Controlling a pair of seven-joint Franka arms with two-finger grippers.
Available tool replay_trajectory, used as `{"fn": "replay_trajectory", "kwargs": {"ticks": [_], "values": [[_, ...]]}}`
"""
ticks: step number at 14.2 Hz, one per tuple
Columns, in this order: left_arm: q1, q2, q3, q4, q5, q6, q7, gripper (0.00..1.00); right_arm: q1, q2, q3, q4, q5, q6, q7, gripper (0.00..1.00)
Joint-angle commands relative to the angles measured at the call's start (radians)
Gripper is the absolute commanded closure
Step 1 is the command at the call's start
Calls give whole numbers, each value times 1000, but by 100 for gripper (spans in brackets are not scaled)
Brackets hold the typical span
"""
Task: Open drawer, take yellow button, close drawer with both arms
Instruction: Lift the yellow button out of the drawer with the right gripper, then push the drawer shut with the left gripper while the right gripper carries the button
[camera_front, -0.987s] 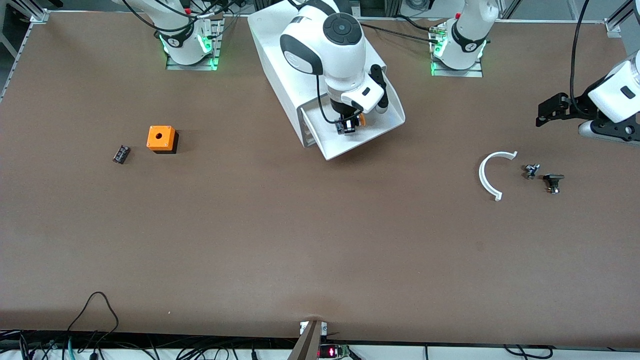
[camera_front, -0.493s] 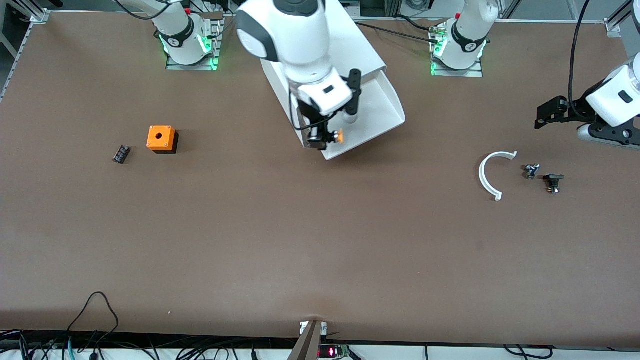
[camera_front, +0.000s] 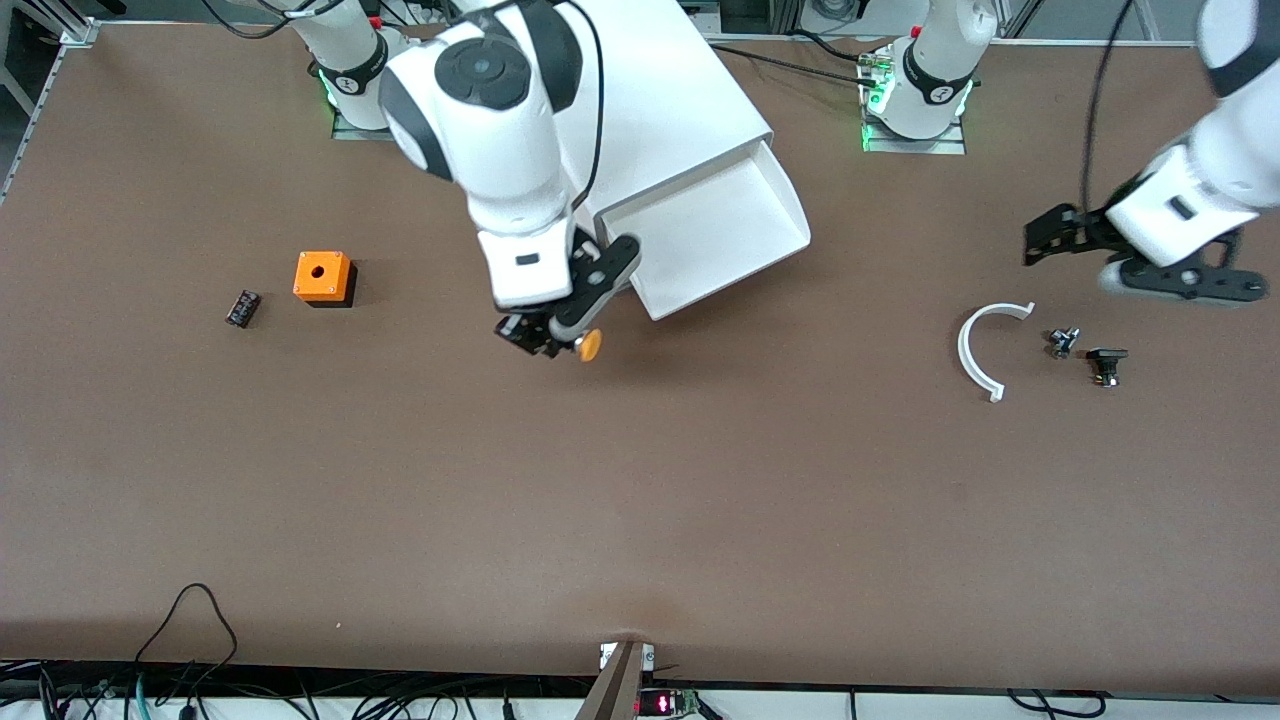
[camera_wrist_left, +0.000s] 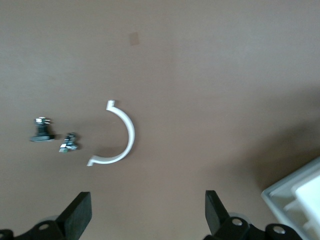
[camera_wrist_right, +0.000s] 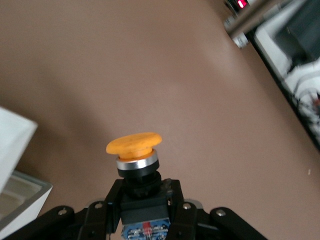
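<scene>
The drawer (camera_front: 722, 238) stands pulled out and looks empty, so only closing is left. The right end effector (camera_front: 548, 338), over bare bench (camera_front: 640, 500) just beside it, is clamped on the button (camera_front: 589, 345). The left end effector (camera_front: 1045, 240), fingers spread, hovers above a white clip (camera_front: 975, 350).

cabinet (camera_front: 660, 110) — top end cropped

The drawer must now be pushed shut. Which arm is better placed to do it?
Probably the left. The left gripper is open and empty over bare table near the white arc, facing the open drawer. The right gripper is nearer the drawer but holds the button.
</scene>
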Motion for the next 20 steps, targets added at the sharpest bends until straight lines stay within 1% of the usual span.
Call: {"fn": "replay_trajectory", "kwargs": {"ticks": [1, 2, 4, 6, 8, 10, 11, 12, 13, 15, 16, 18, 19, 20], "values": [[-49, 4, -33, -109, -43, 121, -132, 0, -36, -41, -41, -111, -3, 6, 122, 63], [-51, 21, -56, -132, -73, 166, -180, 0, -50, -44, -58, -141, -3, 7, 138, 63], [-52, 64, -111, -168, -84, 262, -282, 0, -73, -47, -91, -188, 4, 9, 210, 63], [-54, 82, -172, -220, -83, 371, -392, 0, -111, -49, -110, -217, 88, 0, 293, 63], [-54, 84, -240, -303, -83, 495, -458, 0, -149, -49, -139, -262, 145, 9, 364, 63], [-54, 89, -290, -381, -83, 615, -547, 0, -197, -46, -144, -303, 158, 33, 367, 63], [-57, 93, -315, -407, -84, 655, -587, 0, -217, -43, -144, -326, 158, 45, 367, 63], [-63, 96, -339, -426, -83, 680, -635, 0, -241, -40, -145, -355, 156, 59, 361, 63], [-66, 96, -361, -433, -83, 683, -693, 0, -272, -40, -144, -391, 153, 90, 350, 63], [-69, 95, -416, -446, -84, 683, -780, 0, -300, -35, -145, -452, 155, 139, 350, 62], [-77, 96, -445, -449, -84, 683, -832, 0, -335, -26, -144, -489, 146, 192, 344, 62], [-78, 95, -497, -472, -87, 683, -883, 0, -398, -3, -144, -575, 144, 371, 187, 62], [-78, 90, -522, -484, -107, 683, -885, 0, -419, 9, -144, -601, 146, 441, 130, 62], [-78, 89, -537, -490, -147, 679, -887, 0, -429, 11, -144, -619, 146, 476, 108, 62]]}}
